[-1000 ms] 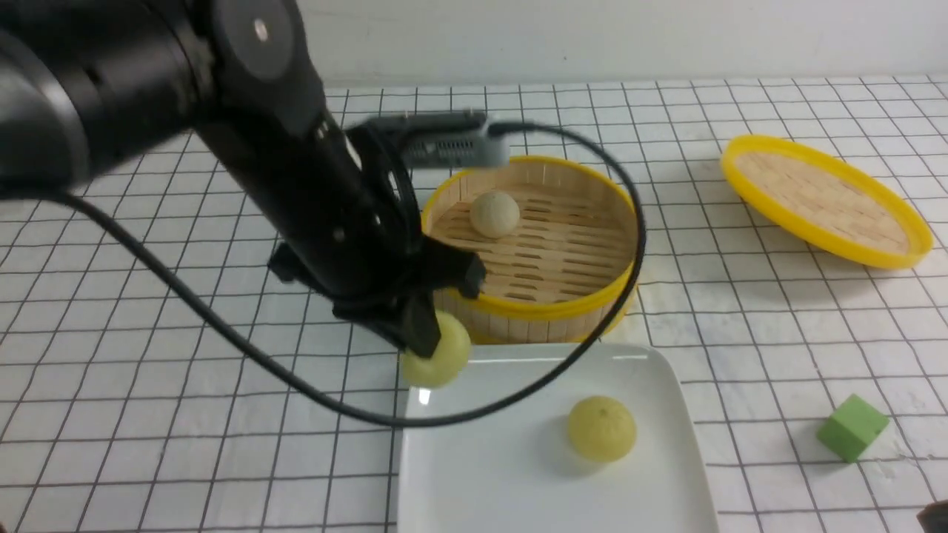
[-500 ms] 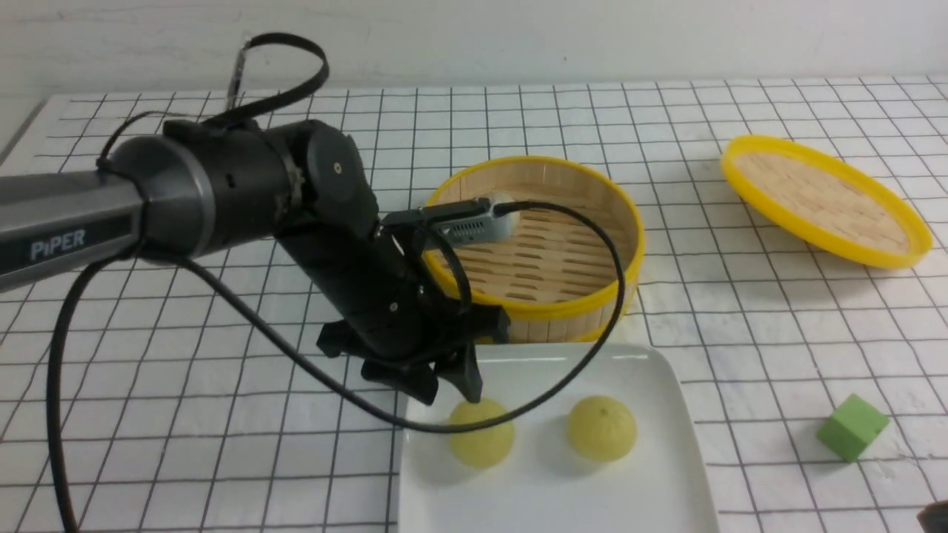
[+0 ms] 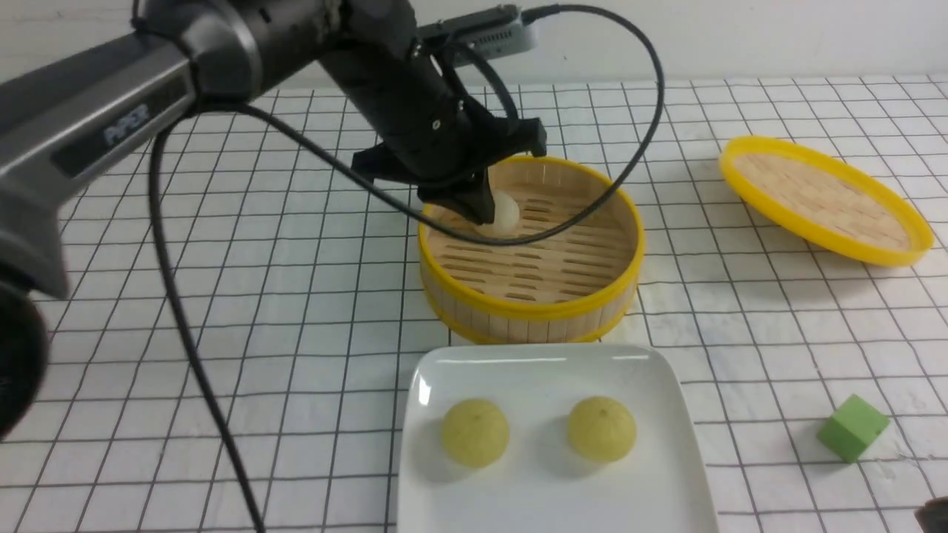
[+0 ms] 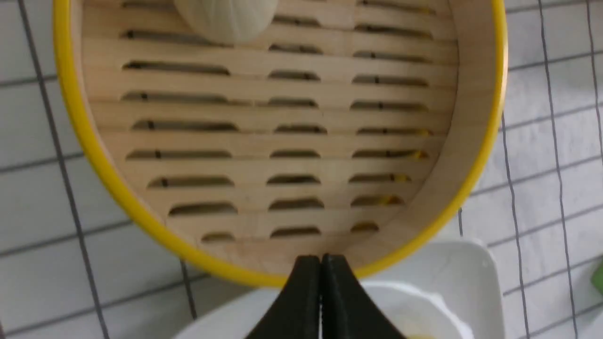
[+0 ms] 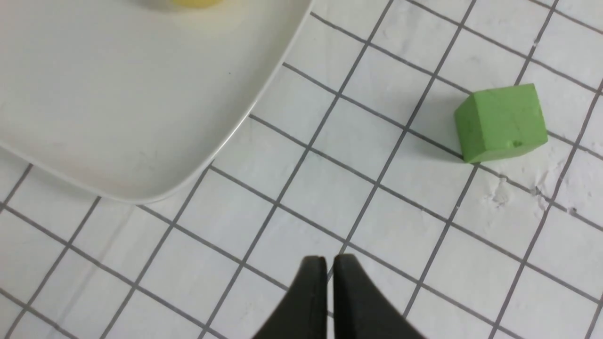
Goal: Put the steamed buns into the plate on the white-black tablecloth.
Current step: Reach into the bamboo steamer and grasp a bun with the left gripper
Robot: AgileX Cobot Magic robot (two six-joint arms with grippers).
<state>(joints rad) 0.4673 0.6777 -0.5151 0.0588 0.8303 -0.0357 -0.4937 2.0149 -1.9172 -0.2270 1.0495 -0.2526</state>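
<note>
- Left gripper [image 4: 321, 263] shut and empty, up over the steamer's [image 3: 531, 307] far left edge!
- Right gripper [image 5: 330, 263], slightly parted, holds nothing, well right of the steamer!
- One pale bun [image 3: 501, 215] inside the steamer, two yellowish buns [image 3: 475, 433] on one plate [image 3: 559, 503], just nearer than it!
- "PiPER" reads the left arm [image 3: 126, 118]!

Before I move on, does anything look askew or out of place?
Yes: the yellow-rimmed lid at the right looks askew, sloping instead of lying flat; what props it is unclear. The cloth also has a small rough, wrinkled patch beside the green block. I see no spill.
</note>
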